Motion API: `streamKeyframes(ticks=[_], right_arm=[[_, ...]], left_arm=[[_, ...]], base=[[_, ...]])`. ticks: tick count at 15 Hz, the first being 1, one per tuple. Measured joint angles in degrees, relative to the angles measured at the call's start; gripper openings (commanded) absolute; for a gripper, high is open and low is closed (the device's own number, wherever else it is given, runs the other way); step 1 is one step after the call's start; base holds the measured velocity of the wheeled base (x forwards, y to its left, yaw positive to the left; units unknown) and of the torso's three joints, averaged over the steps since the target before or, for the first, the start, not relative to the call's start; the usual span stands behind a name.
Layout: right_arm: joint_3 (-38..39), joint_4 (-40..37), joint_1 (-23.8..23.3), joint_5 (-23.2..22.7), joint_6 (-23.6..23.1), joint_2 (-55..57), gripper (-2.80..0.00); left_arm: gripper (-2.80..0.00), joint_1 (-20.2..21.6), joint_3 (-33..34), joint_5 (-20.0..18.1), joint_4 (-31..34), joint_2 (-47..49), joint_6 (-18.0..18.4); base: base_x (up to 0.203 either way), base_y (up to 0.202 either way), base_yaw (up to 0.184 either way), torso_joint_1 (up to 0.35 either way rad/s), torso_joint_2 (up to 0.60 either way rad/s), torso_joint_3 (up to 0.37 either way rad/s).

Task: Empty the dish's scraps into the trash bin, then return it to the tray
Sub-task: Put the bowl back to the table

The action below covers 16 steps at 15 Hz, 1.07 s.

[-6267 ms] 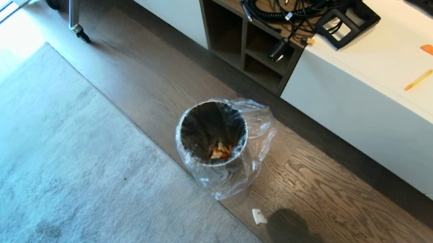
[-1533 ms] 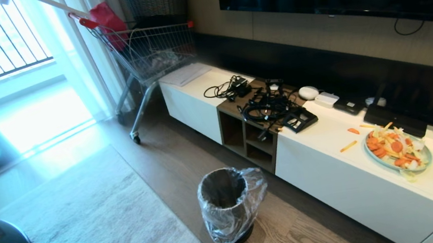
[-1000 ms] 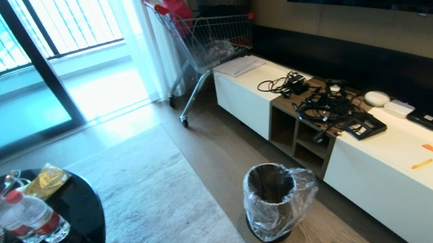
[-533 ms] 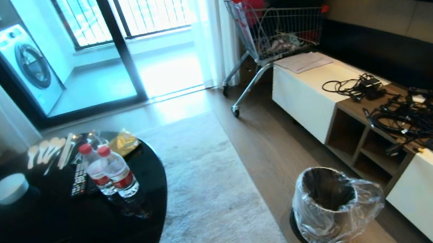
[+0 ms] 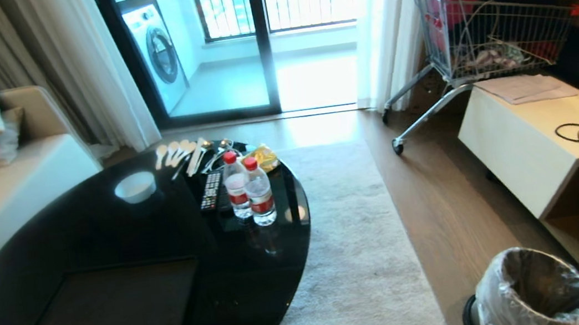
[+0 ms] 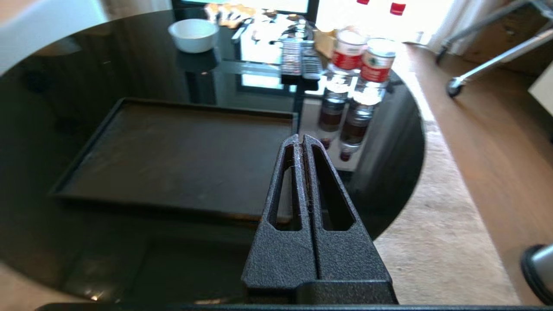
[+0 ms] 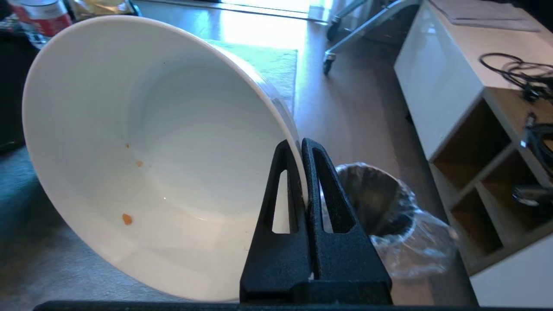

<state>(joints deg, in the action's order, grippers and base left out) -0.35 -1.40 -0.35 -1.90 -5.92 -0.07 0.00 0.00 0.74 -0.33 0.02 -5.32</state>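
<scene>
From the head camera, a glossy black round table (image 5: 127, 245) fills the left side, with the matte black tray (image 5: 103, 321) lying flat on its near part, nothing on it. Farther back on the table sit a small white bowl (image 5: 135, 186), two water bottles (image 5: 249, 191) with red caps, a remote control (image 5: 210, 191) and some white spoons (image 5: 179, 152). The trash bin (image 5: 536, 292) with its crinkly clear liner stands on the wooden floor at the lower right, beside a white cabinet (image 5: 521, 137); a shopping cart (image 5: 479, 31) stands farther off. In the left wrist view, the left gripper (image 6: 302, 142) has its fingers pressed together with nothing between them, hanging above the tray's (image 6: 173, 155) near corner. In the right wrist view, the right gripper (image 7: 298, 147) is clamped on the rim of the bowl (image 7: 151, 147), a plain, smooth, deep white dish held tilted on its side above the rug. Its inside is almost clean, with only a few tiny orange crumbs (image 7: 126, 219) stuck to the wall. The bin (image 7: 380, 203) sits on the floor beyond the bowl.
</scene>
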Motion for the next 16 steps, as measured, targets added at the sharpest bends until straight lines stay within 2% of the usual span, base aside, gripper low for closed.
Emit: streamKeyframes(ticks=[9, 16], right_arm=[[0.0, 0.0, 0.02, -0.07, -0.09, 0.0, -2.8], [0.02, 0.0, 0.0, -0.08, -0.09, 0.0, -2.8]], left_arm=[[-2.8, 0.0, 0.0, 0.02, 0.0, 0.0, 0.02], [-2.8, 0.0, -0.02, 0.0, 0.0, 0.0, 0.04]], base=[[-0.001, -0.009, 0.155, 0.004, 0.0, 0.002], [0.0, 0.0, 0.0, 0.0, 0.0, 0.0]])
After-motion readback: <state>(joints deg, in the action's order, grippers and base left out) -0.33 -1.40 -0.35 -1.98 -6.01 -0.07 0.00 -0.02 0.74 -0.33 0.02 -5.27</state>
